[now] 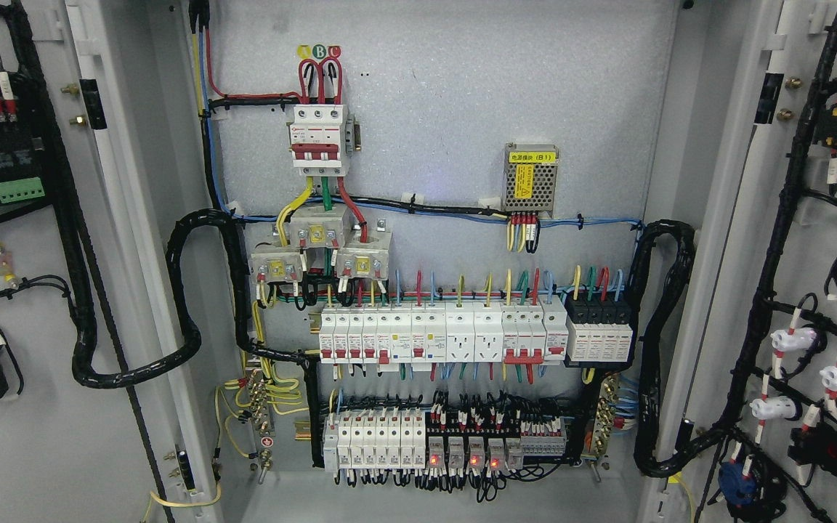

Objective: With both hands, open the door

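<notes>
1. The electrical cabinet [447, 116] stands with both doors swung wide, so the whole grey back panel is exposed to the camera.
2. The left door [48, 450] fills the left edge of the view; its inner face carries a black terminal block with a green connector [20, 190] and a black cable bundle [186, 290] that loops from the door into the cabinet.
3. The right door [753, 240] fills the right edge; on its inner face there are black wiring looms, white lamp holders [796, 339] and a blue part near the bottom.
4. High on the back panel sits a three-pole main breaker [319, 142] with red, green and yellow wires under it.
5. To the right of it, apart, is a small metal power supply [531, 185] with a yellow label.
6. Lower, a long row of white breakers [440, 334] runs across the middle, with a black module just beside its right end.
7. Below that, a second row of breakers and relays [447, 443] shows several small red lights.
8. No robot hand or arm appears in the view, so I cannot tell how the fingers are or if they hold something.
</notes>
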You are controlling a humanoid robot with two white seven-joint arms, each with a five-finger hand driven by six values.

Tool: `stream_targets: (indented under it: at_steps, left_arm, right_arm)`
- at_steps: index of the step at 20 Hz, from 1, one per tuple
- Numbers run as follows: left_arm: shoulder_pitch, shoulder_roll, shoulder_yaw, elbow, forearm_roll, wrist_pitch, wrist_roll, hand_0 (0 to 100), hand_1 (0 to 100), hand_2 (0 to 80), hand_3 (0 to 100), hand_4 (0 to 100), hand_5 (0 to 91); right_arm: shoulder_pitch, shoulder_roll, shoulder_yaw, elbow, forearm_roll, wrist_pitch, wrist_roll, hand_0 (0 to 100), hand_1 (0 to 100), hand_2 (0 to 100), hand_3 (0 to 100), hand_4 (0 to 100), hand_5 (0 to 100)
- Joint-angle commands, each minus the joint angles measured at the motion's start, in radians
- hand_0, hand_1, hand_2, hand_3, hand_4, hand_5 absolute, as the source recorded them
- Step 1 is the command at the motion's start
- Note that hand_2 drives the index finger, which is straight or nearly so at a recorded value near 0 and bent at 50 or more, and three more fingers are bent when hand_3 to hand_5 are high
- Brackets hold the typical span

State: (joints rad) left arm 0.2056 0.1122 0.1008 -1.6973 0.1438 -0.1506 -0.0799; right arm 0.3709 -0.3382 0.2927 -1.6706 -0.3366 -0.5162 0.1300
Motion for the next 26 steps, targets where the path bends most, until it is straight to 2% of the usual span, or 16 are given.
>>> stream_targets:
  at_steps: [1, 11, 14, 26]
  left_arm:
    - [0.031, -0.101, -0.214, -0.078, -0.050, -0.003, 0.022, 30, 0, 2.7, 3, 4, 0.0]
    - [0.031, -0.101, -0.213, -0.071, -0.049, -0.001, 0.022, 29, 0, 2.7, 3, 4, 0.0]
    - [0.031, -0.101, -0.210, -0.071, -0.049, 0.000, 0.022, 30, 0, 2.7, 3, 4, 0.0]
    - [0.035, -0.101, -0.202, -0.056, -0.049, 0.002, 0.022, 29, 0, 2.7, 3, 4, 0.0]
  right_arm:
    - [-0.003, 0.107, 0.069, 0.014, 0.030, 0.005, -0.006, 22, 0, 0, 0, 0, 0]
    - [-0.003, 0.131, -0.007, 0.052, 0.027, -0.005, -0.009, 22, 0, 0, 0, 0, 0]
    - [-0.006, 0.156, -0.023, 0.060, 0.027, -0.005, -0.009, 22, 0, 0, 0, 0, 0]
    - [-0.058, 0.156, -0.055, 0.084, 0.027, 0.002, -0.009, 22, 0, 0, 0, 0, 0]
